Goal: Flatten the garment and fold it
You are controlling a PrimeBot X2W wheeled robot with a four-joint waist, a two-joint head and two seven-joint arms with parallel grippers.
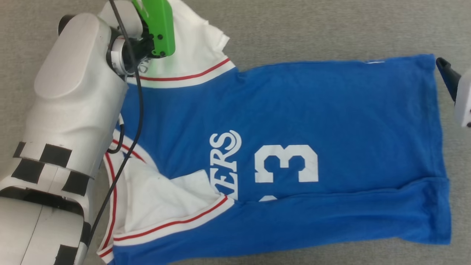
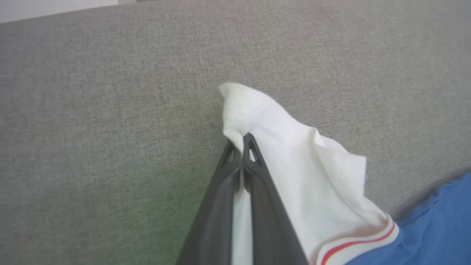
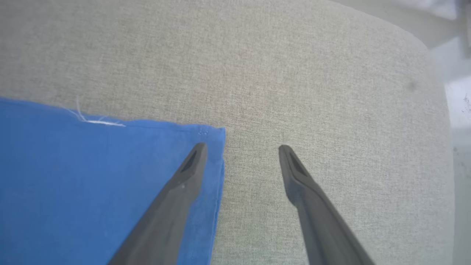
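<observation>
The garment's (image 1: 294, 110) sleeve (image 2: 294, 154) is being clenched by the left claw (image 2: 241, 141), for pulling outward gently. The right claw (image 3: 243, 146) is being held released.

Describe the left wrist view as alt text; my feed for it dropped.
The left gripper, jaws shut, pinches the garment's white sleeve near its raised tip, over a grey fabric surface. The sleeve's red-striped trim and the blue body show at lower right.
</observation>
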